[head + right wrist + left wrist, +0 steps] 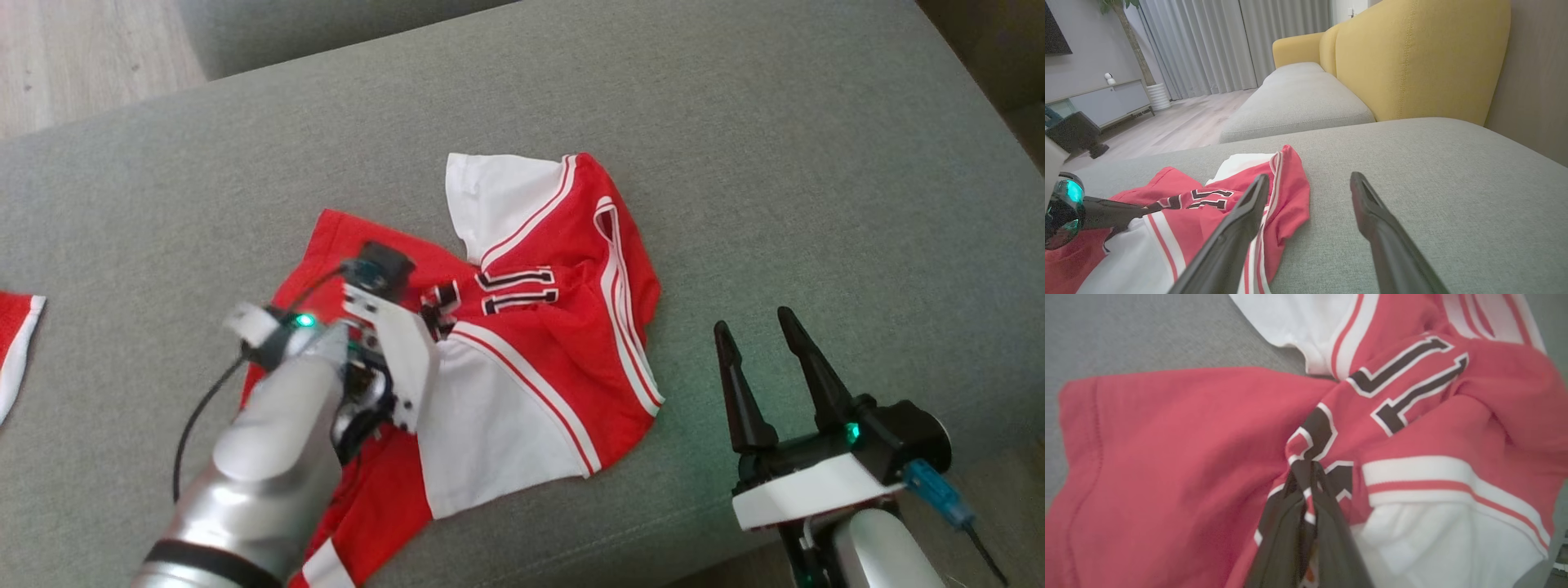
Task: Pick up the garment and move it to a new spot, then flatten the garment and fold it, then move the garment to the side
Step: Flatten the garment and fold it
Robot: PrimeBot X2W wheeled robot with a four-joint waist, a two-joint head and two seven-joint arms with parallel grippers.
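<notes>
Now the left gripper [1306, 467] is pinching the jersey [563, 351] at its black lettering, near the middle of the cushion [816, 163]; the right gripper [755, 322] is hovering just beside it, fingers spread wide.

The left arm [269, 457] hides part of the garment [547, 359]; a red cloth [12, 327] is cut off at the left edge.

Black number 11 [522, 279] on red-white garment [563, 359]; adjacent lettering [442, 304] illegible.
</notes>
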